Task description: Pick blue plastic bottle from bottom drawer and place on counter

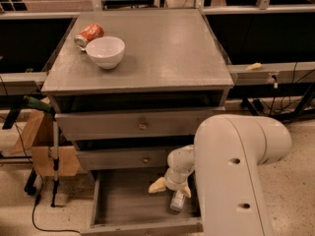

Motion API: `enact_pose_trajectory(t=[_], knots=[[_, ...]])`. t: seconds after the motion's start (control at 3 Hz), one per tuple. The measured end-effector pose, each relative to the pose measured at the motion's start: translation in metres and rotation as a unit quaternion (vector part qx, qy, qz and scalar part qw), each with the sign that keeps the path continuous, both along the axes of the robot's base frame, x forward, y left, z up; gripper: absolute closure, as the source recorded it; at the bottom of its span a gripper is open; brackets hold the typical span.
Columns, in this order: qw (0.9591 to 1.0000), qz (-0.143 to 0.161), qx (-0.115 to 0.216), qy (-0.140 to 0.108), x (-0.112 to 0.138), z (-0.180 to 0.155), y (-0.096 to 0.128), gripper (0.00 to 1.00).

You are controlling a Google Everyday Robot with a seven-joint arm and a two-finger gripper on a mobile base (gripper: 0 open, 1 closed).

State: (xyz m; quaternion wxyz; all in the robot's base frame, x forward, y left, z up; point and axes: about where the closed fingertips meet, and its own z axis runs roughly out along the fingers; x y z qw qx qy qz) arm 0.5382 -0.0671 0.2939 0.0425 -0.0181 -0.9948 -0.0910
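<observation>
- Grey counter surface (162,48) tops the cabinet, carrying one white bowl (105,51) and one orange can (89,34) at its back left, which leaves room for the bottle.
- Lowest of three, the bottom drawer (123,200) stands pulled out, giving the arm reach.
- One blue plastic bottle (177,202) lies on its floor, right side.
- Over it hangs the gripper (171,188), jaws released and spread astride, apparently poised to clamp.

the flat grey counter (162,53) looks like worn, matt painted wood, and so does the wide grey bottom drawer (123,205). the small pale-blue plastic bottle (177,201) looks clear and smooth. the round white bowl (105,50) is glossy, the orange soda can (89,34) shiny metal. the cream gripper (172,188), down in that drawer by the bottle, has a smooth satin shell.
</observation>
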Motion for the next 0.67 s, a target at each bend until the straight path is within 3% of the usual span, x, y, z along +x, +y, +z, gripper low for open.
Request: enact_pose_trajectory(t=[0.67], knots=[[0.9984, -0.036, 0.036, 0.023, 0.01, -0.063, 0.015, 0.0]])
